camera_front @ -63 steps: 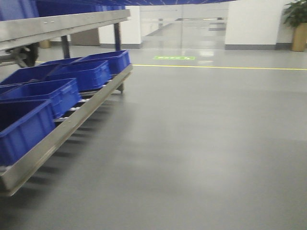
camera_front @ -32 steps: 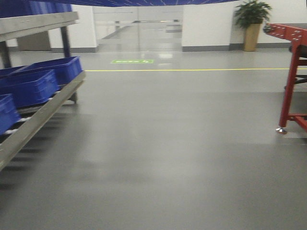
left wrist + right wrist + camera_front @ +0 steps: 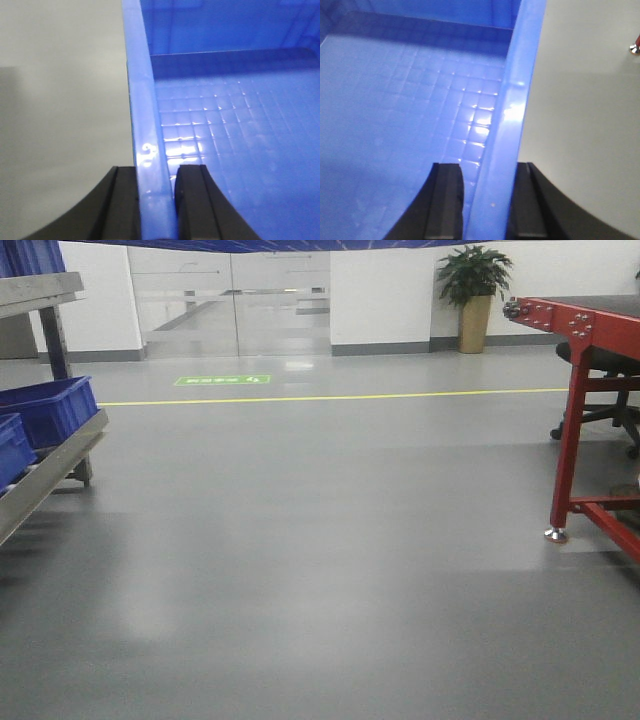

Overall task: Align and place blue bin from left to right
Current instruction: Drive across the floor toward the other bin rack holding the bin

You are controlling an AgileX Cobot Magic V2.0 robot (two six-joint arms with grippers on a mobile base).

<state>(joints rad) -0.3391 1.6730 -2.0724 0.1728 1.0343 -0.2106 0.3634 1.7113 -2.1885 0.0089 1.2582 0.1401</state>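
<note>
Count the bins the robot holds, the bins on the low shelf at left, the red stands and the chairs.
Held blue bin: 1
Shelf bins: 2
Red stand: 1
Chair: 1
Total: 5

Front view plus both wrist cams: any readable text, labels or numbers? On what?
On the green floor marking: white characters, too blurred to read.
On the red frame: no label visible.
On the blue bin, in both wrist views: no text.
Nothing else legible.
</note>
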